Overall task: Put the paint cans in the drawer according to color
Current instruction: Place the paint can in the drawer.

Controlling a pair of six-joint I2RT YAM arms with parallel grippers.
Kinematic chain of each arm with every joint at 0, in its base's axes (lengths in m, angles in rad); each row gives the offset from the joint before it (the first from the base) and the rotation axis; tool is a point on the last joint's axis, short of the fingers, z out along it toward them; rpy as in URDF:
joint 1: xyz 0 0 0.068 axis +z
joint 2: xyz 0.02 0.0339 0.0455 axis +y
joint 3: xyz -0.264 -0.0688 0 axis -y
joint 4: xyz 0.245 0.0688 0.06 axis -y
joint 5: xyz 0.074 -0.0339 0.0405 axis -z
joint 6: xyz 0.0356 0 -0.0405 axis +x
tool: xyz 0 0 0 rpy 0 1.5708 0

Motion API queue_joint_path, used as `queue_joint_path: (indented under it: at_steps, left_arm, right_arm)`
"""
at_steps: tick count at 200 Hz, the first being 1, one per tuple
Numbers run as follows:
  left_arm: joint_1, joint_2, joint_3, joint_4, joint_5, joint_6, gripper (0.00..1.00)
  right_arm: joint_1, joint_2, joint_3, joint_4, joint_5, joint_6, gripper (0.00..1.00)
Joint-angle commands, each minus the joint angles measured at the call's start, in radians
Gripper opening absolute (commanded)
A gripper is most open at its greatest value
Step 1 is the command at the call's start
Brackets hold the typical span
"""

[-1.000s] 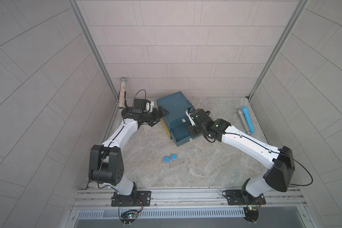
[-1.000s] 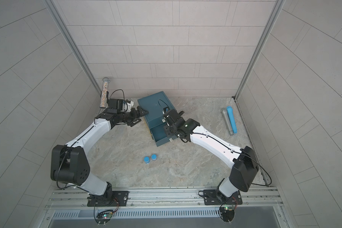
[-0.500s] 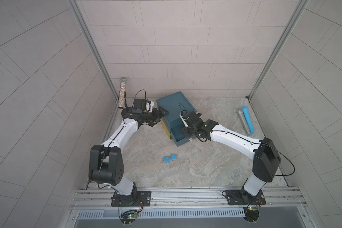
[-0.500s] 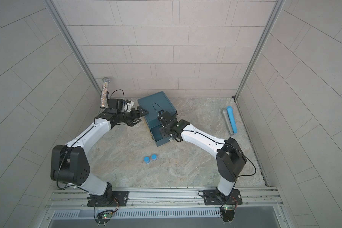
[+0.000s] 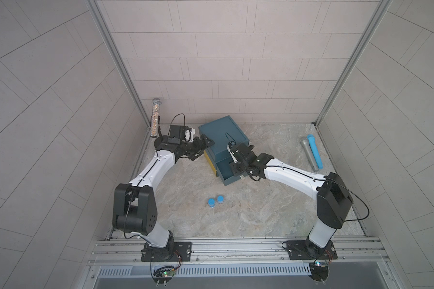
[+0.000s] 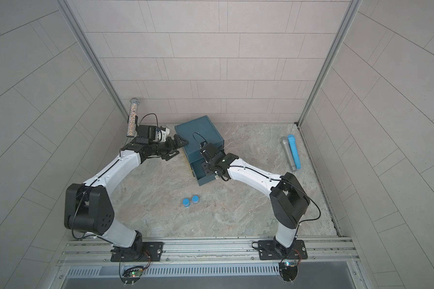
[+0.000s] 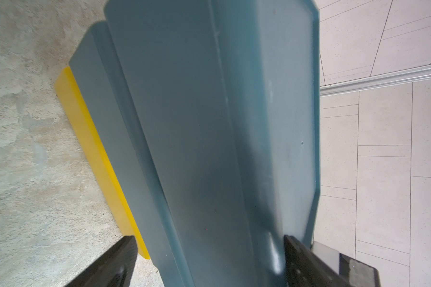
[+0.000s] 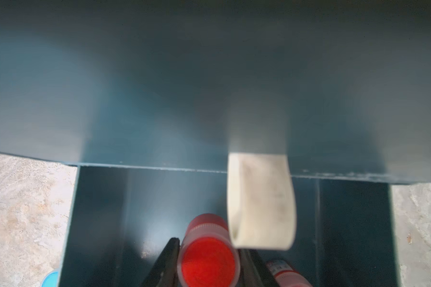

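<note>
Right gripper (image 8: 208, 258) mine, jaws clamped on small red-lidded paint jar (image 8: 207, 251), inside pulled-out teal drawer (image 5: 229, 175). Second red jar (image 8: 288, 274) on drawer floor just beside. Left gripper (image 7: 207, 263) spread wide, straddling teal cabinet (image 5: 222, 136) edge. Two blue-lidded jars (image 5: 216, 201) on marble tabletop (image 5: 261, 212), close together.

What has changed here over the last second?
The right arm folded its elbow back toward its base, while its right gripper stays over the open drawer, fingers still clasping a red paint can. The left gripper remains at the cabinet side, and the two blue paint cans and microphones lie unmoved.
</note>
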Motion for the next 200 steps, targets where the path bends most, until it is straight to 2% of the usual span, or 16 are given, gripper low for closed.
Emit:
queue_joint_path:
  at_steps: [1,36,53,96,134,200]
  left_arm:
    - [0.002,0.023,-0.004,-0.080,-0.032,0.012,0.97]
    - [0.003,0.022,-0.006,-0.080,-0.033,0.015,0.97]
    - [0.003,0.022,-0.006,-0.080,-0.033,0.016,0.97]
    - [0.003,0.022,-0.005,-0.080,-0.035,0.016,0.97]
    - [0.003,0.025,-0.007,-0.080,-0.036,0.016,0.97]
    - [0.003,0.031,-0.006,-0.082,-0.040,0.018,0.97]
  right_arm:
    - [0.001,-0.019,-0.009,-0.044,0.015,-0.003,0.34]
    - [-0.001,-0.025,-0.014,-0.045,0.031,-0.009,0.17]
    - [-0.001,-0.045,-0.028,-0.048,0.058,-0.014,0.12]
    - [-0.034,-0.131,-0.080,-0.053,0.144,-0.036,0.13]
    - [-0.093,-0.136,-0.116,-0.050,0.106,-0.046,0.14]
    - [-0.097,-0.087,-0.134,-0.020,0.062,-0.027,0.21]
